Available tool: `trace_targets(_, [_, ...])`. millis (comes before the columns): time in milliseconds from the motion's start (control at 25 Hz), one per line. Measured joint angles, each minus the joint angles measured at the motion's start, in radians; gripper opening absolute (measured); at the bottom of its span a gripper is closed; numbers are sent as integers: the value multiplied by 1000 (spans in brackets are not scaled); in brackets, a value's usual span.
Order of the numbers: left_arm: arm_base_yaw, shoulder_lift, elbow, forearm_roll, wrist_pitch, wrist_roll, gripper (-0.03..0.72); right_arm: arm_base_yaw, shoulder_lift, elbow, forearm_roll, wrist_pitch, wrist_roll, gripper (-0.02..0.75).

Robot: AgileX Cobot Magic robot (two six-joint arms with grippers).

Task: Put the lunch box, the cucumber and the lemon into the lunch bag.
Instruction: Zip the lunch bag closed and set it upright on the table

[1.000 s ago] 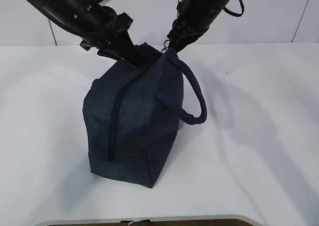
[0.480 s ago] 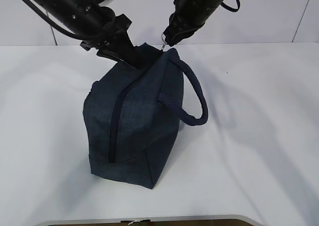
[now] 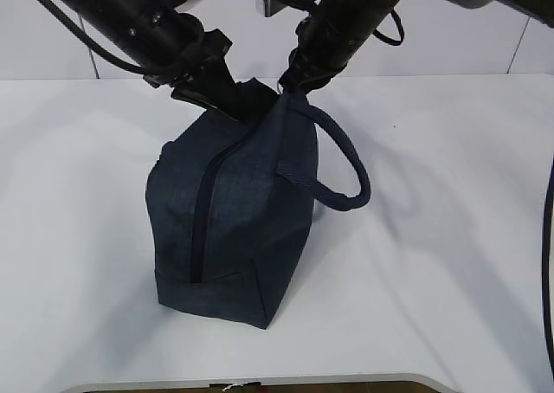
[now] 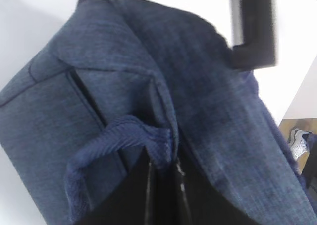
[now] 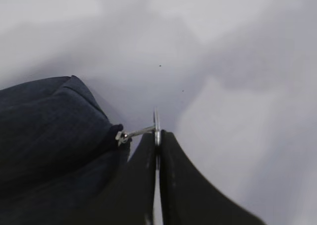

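The right hand (image 5: pixel 157 143) has its two black fingers pressed together on the thin metal ring pull (image 5: pixel 156 122) of the zipper, the little slider sitting just at nine o'clock of the ring where it meets the dark cloth. The left hand (image 4: pixel 166 173) is likewise pinched tight, here on a fold of fabric right where one padded loop handle (image 4: pixel 106 140) is sewn on. Both grips sit at the far top end of the large dark navy fabric lunch bag (image 3: pixel 229 211), which stands on the white table (image 3: pixel 450 237) with its long zipper line (image 3: pixel 201 211) running from the near bottom edge up toward twelve o'clock; the second handle (image 3: pixel 342 172) droops out at three o'clock. The zipper looks drawn closed along the length in view, so the lunch box, cucumber and lemon are most likely inside already; none of them can be seen anywhere. The bag should handle as a soft, limp thing: its walls crease and sag wherever they are tugged, so it wants one hand anchoring cloth near a seam while the other works the pull. The ring is small, hard and smooth, likely to slip from a loose pinch, and best taken squarely across its flat.
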Motion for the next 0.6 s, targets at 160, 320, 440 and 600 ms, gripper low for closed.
trace_targets(160, [-2, 0, 0, 7, -2, 4, 0, 0, 25, 0, 7, -4, 12, 5])
trace_targets(320, [-2, 2, 0, 8, -4, 8, 0, 0, 33, -2, 10, -6, 21, 5])
trace_targets(440, [-2, 2, 0, 8, -2, 8, 0, 0, 30, -2, 7, -6, 21, 5])
trace_targets(600, [-2, 2, 0, 8, 0, 8, 0, 0, 27, -2, 4, 7, 21, 5])
